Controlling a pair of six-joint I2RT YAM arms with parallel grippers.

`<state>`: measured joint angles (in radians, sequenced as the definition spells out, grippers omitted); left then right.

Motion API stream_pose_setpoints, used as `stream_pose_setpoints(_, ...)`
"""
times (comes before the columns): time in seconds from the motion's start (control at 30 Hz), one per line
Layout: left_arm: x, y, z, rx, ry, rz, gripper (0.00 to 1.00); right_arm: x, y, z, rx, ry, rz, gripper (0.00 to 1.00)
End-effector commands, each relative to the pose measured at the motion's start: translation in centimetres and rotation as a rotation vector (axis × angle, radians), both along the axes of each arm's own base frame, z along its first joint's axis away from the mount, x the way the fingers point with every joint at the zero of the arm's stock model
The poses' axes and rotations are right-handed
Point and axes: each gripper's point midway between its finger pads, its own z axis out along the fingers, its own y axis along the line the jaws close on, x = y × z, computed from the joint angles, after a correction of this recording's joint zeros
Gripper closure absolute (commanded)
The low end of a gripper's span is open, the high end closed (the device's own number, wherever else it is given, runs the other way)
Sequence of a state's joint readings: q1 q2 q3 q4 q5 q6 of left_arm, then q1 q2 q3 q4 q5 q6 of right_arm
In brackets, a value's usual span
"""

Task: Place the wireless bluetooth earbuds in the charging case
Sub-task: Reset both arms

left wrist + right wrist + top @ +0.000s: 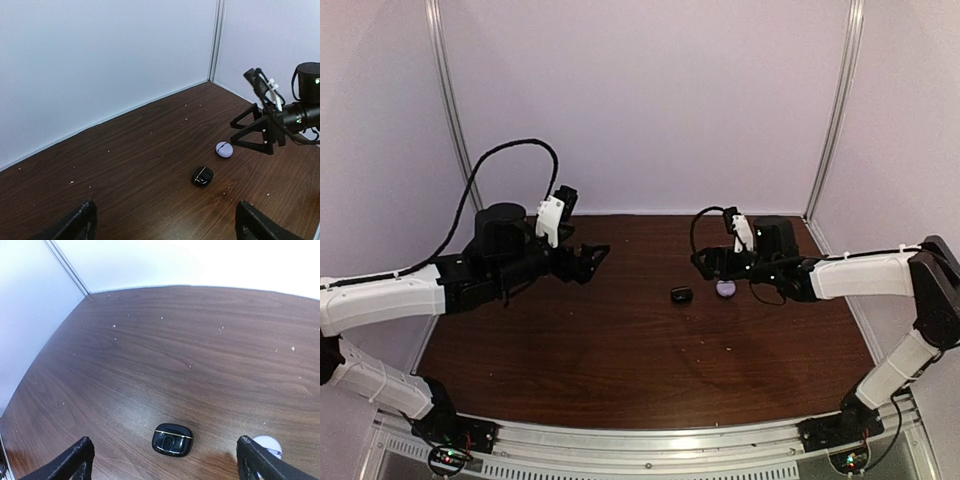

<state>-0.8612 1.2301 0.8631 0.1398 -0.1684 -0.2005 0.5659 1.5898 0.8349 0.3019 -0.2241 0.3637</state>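
A closed black charging case lies on the brown table, with a closed pale lavender case just to its right. Both show in the left wrist view, the black case and the lavender one. In the right wrist view the black case lies between the fingers and the lavender case is partly hidden by the right finger. No earbuds are in view. My right gripper hovers open just behind the cases and is empty. My left gripper is open, empty and well left of them.
The wooden table carries small pale specks. White walls with metal corner posts close it in at the back and sides. The right gripper shows in the left wrist view, just right of the lavender case.
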Motion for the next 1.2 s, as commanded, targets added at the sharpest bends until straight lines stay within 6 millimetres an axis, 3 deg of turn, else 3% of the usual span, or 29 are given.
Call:
stream_pose_setpoints(0.0,1.7,0.8,0.1,-0.107,0.106,-0.019,0.02,-0.7,-2.6,3.9,-0.022,-0.1,-0.051,0.0)
stream_pose_setpoints(0.2,4.1,3.4,-2.4,-0.142,0.217,0.024,0.02,-2.2,-6.5,8.0,-0.026,-0.179,-0.196,0.0)
stream_pose_setpoints(0.37,5.4,6.5,-6.0,-0.191,0.329,0.096,0.02,-4.1,-9.3,8.8,-0.004,-0.213,-0.285,0.0)
stream_pose_setpoints(0.53,4.7,7.6,-8.3,-0.216,0.359,0.126,0.02,-5.8,-10.8,7.1,0.041,-0.211,-0.321,0.0)
stream_pose_setpoints(0.77,3.4,8.7,-12.3,-0.204,0.408,0.163,0.02,-6.9,-11.2,3.7,0.059,-0.181,-0.322,0.0)
stream_pose_setpoints(1.0,3.1,9.4,-13.2,-0.201,0.406,0.19,0.02,-6.6,-11.1,2.2,0.038,-0.158,-0.322,0.0)
stream_pose_setpoints(1.17,3.5,9.4,-12.8,-0.2,0.401,0.196,0.02,-6.5,-11.0,2.2,0.04,-0.171,-0.319,0.0)
